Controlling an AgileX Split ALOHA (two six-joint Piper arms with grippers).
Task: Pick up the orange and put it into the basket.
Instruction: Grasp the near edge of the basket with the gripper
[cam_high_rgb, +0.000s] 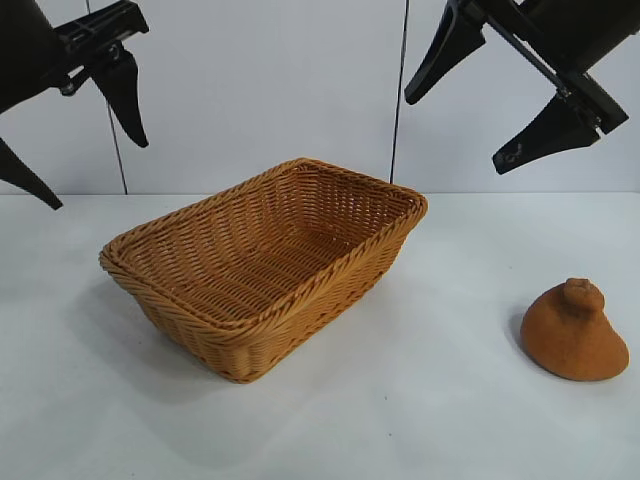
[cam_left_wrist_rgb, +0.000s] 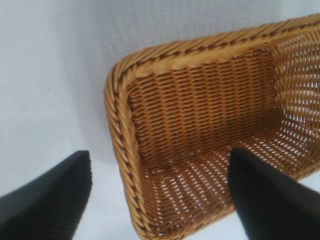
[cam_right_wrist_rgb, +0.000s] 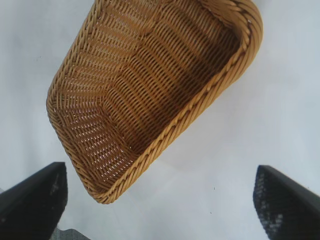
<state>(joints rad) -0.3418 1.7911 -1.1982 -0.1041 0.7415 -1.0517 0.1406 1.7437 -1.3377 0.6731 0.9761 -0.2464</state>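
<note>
The orange (cam_high_rgb: 574, 330), a matte orange-brown cone-shaped fruit with a knobby top, rests on the white table at the right. The woven tan basket (cam_high_rgb: 262, 300) stands empty in the middle; its braided rim also shows in the left wrist view (cam_left_wrist_rgb: 120, 145) and the right wrist view (cam_right_wrist_rgb: 165, 140). My right gripper (cam_high_rgb: 462, 128) hangs open high above the table, up and left of the orange, with nothing between its fingers (cam_right_wrist_rgb: 35, 200). High at the left my left gripper (cam_high_rgb: 95, 170) is open and empty too, its fingers (cam_left_wrist_rgb: 50, 200) above the basket's end.
The white table (cam_high_rgb: 400, 420) spreads around the basket, with bare surface between basket and orange. A white panelled wall (cam_high_rgb: 270, 90) stands behind.
</note>
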